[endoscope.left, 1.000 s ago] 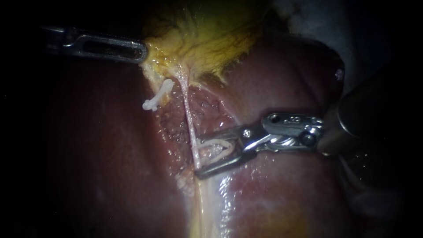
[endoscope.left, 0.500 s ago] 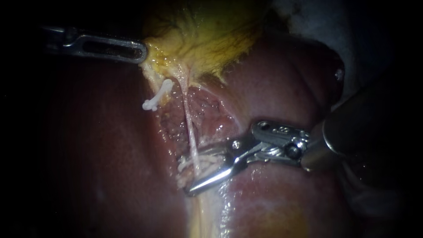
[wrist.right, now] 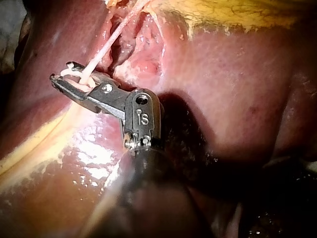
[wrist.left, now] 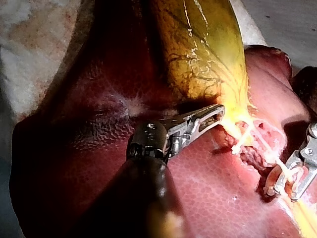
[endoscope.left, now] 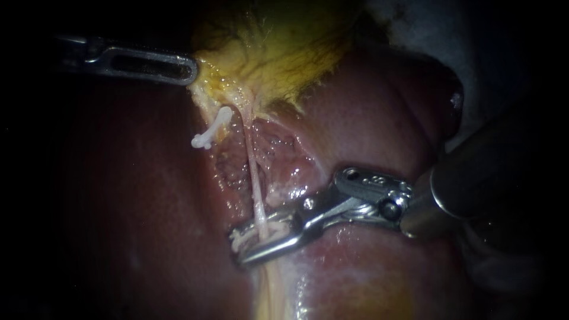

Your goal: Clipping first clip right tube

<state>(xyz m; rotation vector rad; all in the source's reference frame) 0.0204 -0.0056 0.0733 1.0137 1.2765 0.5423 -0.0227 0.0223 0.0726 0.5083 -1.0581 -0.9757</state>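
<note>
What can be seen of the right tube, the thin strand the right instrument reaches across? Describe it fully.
The right tube is a thin, pale pinkish strand, smooth and wet-looking, straight and taut. It leaves the yellow gallbladder and runs down over the raw red liver bed. Low down it passes through the tip of the right instrument, which holds a white clip around it. Below that it blends into pale yellowish tissue.

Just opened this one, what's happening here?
The left instrument grips the lower end of the gallbladder, holding it away from the liver. The right instrument carries a white clip in its jaws, set astride the thin tube that runs down from the gallbladder. The clip does not look fully closed yet. A second clip sits nearer the gallbladder.
</note>
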